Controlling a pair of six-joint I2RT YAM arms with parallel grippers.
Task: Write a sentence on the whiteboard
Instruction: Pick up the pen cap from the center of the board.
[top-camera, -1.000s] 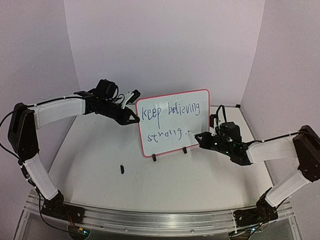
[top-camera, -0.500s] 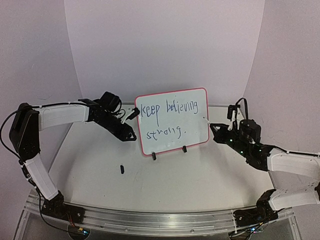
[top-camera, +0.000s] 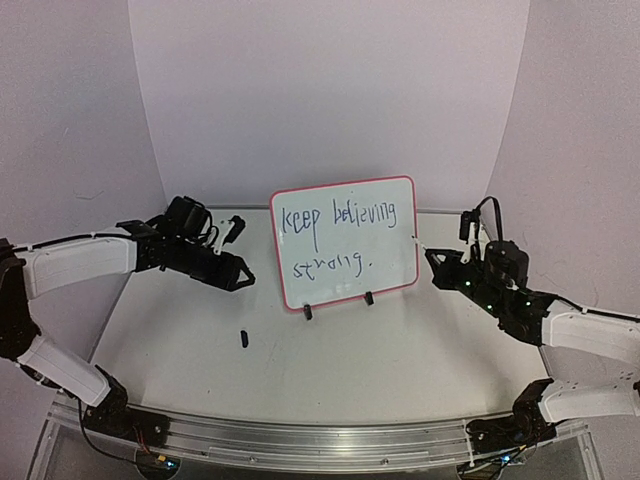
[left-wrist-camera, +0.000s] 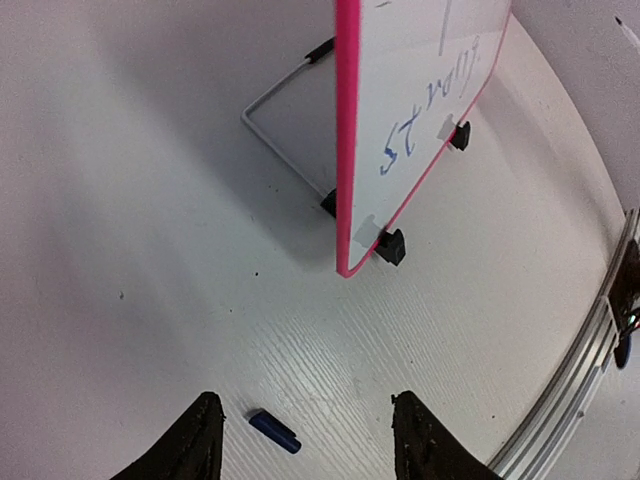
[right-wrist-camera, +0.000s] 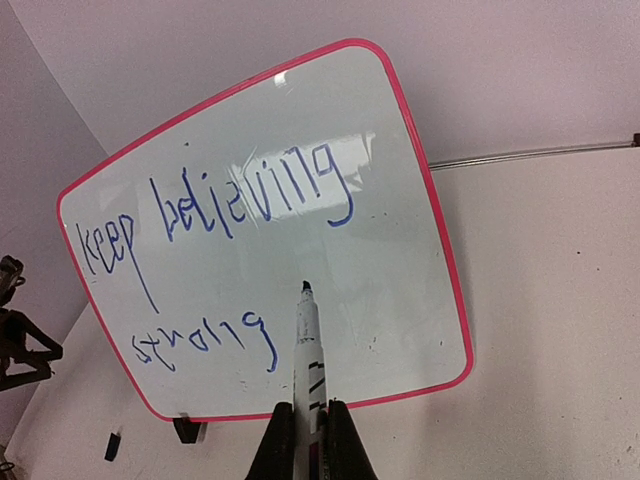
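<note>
Blue sentence (top-camera: 345, 218) on whiteboard (top-camera: 400, 262) looks complete w/ full stop. R gripper (right-wrist-camera: 309, 440) jaws clench marker (right-wrist-camera: 307, 340); L gripper (left-wrist-camera: 305, 410) jaws released, empty. Next, prob.: pick up marker cap w/ L gripper.

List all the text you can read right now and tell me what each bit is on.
"keep believing": first line of the blue sentence, handwritten on the whiteboard.
"strong.": second line, lower left of the same board.
Dark print on the barrel of the marker held in the right gripper: too blurred to read.
No other text is visible.
</note>
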